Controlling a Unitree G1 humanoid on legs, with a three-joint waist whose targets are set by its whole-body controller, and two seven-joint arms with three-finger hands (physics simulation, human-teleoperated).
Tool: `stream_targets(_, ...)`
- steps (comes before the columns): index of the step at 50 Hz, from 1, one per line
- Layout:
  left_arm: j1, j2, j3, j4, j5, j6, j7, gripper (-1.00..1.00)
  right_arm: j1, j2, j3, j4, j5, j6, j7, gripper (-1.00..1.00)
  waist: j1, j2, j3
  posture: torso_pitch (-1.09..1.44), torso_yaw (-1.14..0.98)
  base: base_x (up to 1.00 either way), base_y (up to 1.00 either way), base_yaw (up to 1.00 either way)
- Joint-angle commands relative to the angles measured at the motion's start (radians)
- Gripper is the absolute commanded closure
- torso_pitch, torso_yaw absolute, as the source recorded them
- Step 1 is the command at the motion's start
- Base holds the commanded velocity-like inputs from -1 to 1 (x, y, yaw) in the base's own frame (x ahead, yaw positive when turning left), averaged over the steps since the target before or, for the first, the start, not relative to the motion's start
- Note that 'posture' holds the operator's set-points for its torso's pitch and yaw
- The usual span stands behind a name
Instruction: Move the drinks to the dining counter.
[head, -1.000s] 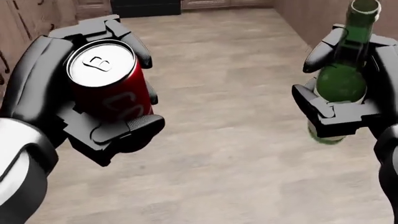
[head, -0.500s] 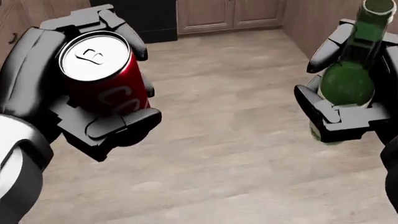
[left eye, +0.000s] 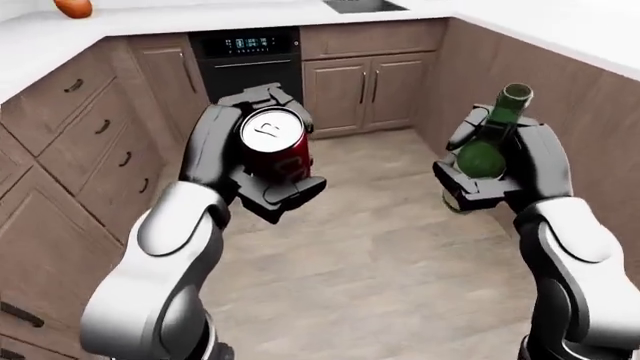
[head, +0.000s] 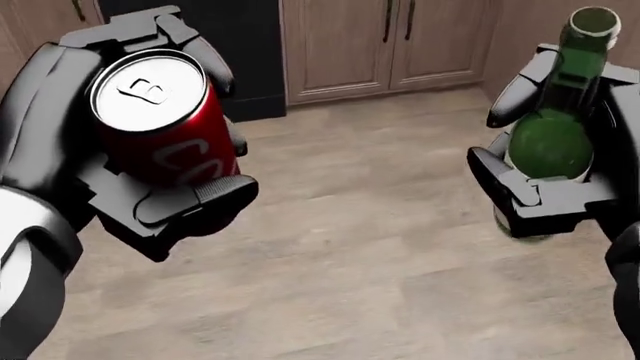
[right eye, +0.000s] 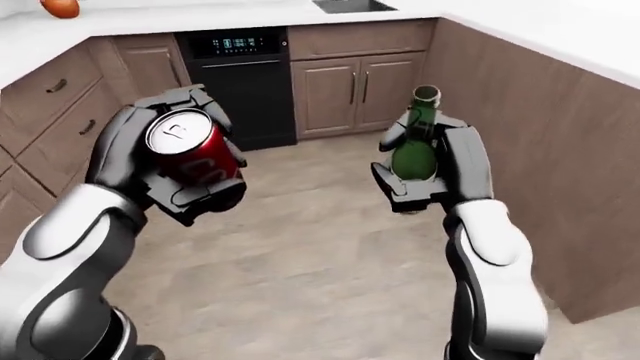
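Observation:
My left hand (head: 150, 142) is shut on a red soda can (head: 160, 124) with a silver top, held upright at the left of the head view. At the right, my right hand (head: 550, 165) is shut on a green glass bottle (head: 555, 135), upright with its open neck pointing up. Both drinks hang in the air above a wooden floor (head: 360, 247). The same can (left eye: 272, 142) and bottle (left eye: 487, 150) show in the left-eye view, held at chest height between the cabinets.
A black oven (left eye: 247, 64) stands in the cabinet run at the top. Wooden cabinet doors (left eye: 365, 86) sit to its right. Drawers (left eye: 85, 142) line the left side and a counter wall (left eye: 590, 112) the right. An orange fruit (left eye: 73, 7) lies on the white countertop.
The whole picture has shifted down: the camera has moved, bringing the oven and cabinet doors into the head view. Both hands keep their drinks in the same hold.

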Motion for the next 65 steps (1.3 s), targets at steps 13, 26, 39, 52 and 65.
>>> stream_targets(13, 0.002, -0.004, 0.002, -0.01, -0.001, -0.029, 0.004, 1.0, -0.02, 0.005, -0.011, -0.05, 0.001, -0.028, -0.001, 1.0, -0.062, -0.091, 0.003, 0.0, 0.0, 0.95, 0.0, 0.0)
stream_targets(26, -0.02, 0.005, 0.019, -0.024, -0.02, -0.001, 0.012, 1.0, -0.043, -0.007, -0.035, -0.061, 0.073, 0.006, -0.041, 1.0, -0.072, -0.109, 0.04, 0.0, 0.0, 0.0, 0.0, -0.68)
stream_targets(39, -0.015, 0.009, 0.02, -0.02, -0.037, -0.014, 0.024, 1.0, -0.054, -0.033, -0.06, -0.114, 0.115, 0.074, -0.068, 1.0, -0.053, 0.046, -0.023, 0.0, 0.0, 0.0, 0.0, -1.0)
stream_targets(52, -0.007, -0.003, 0.004, -0.009, -0.034, -0.033, 0.033, 1.0, -0.023, -0.039, -0.065, -0.145, 0.123, 0.077, -0.06, 1.0, -0.068, -0.04, 0.013, 0.0, 0.0, 0.0, 0.0, -1.0)
stream_targets(65, -0.014, 0.0, 0.011, -0.021, -0.037, -0.016, 0.032, 1.0, -0.017, -0.034, -0.057, -0.144, 0.114, 0.07, -0.059, 1.0, -0.072, -0.001, 0.036, 0.0, 0.0, 0.0, 0.0, -1.0)
